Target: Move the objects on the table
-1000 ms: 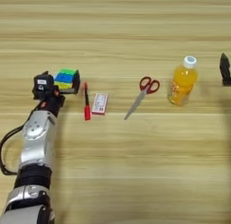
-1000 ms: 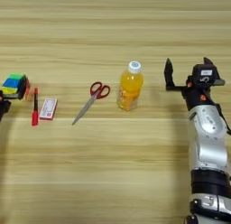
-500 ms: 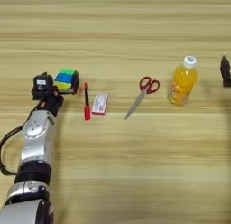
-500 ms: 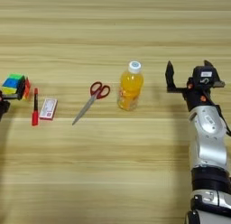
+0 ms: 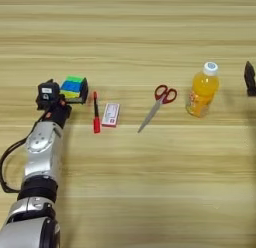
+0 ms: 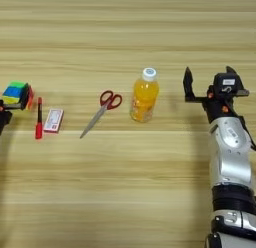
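1. The table (image 5: 130,192) carries five things in a loose row from left to right: cube (image 5: 74,88), pen (image 5: 95,112), card (image 5: 110,114), scissors (image 5: 158,105), bottle (image 5: 202,89).
2. The cube lies at the far left. Its green and blue faces show on top.
3. The pen lies just right of the cube, pointing away from the robot, both ends red and the barrel between them black.
4. The card lies flat just right of the pen, apart from it.
5. The scissors lie near the middle, red handles far, blades pointing toward the near left.
6. The bottle stands upright, white cap on top, right of the scissors.
7. The left gripper (image 5: 49,94) sits just left of the cube; its fingers stand wide open.
8. The right gripper (image 6: 209,81) hangs right of the bottle, apart from it, fingers spread wide and holding nothing.
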You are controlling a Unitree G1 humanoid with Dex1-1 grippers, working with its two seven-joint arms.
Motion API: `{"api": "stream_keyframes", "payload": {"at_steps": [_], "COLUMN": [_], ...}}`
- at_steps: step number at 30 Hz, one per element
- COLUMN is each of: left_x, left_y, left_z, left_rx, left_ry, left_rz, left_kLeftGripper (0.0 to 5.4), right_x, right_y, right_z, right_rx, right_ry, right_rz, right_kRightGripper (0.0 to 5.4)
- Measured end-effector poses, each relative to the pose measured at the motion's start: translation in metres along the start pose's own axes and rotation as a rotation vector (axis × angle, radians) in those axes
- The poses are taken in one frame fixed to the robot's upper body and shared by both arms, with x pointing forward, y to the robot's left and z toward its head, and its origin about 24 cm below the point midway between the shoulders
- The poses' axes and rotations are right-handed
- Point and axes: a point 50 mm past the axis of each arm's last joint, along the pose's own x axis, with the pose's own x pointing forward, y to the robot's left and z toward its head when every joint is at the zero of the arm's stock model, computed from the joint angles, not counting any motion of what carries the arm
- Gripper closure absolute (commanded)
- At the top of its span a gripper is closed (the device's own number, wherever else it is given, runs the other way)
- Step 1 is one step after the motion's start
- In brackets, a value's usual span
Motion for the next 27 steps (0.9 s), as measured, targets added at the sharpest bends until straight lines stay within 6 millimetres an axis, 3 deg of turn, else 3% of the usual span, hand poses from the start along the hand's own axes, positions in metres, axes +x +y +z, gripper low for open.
{"api": "stream_keyframes", "payload": {"at_steps": [27], "left_x": [0.0012], "left_y": [-0.0029], "left_z": [0.0093], "left_rx": [0.027], "left_ry": [-0.053], "left_rz": [-0.002], "left_kLeftGripper": [0.0], "right_x": [-0.0009], "right_y": [0.004], "right_z": [-0.0071], "right_rx": [0.011], "right_ry": [0.025], "right_rz": [0.012], "right_kRightGripper": [0.0]}}
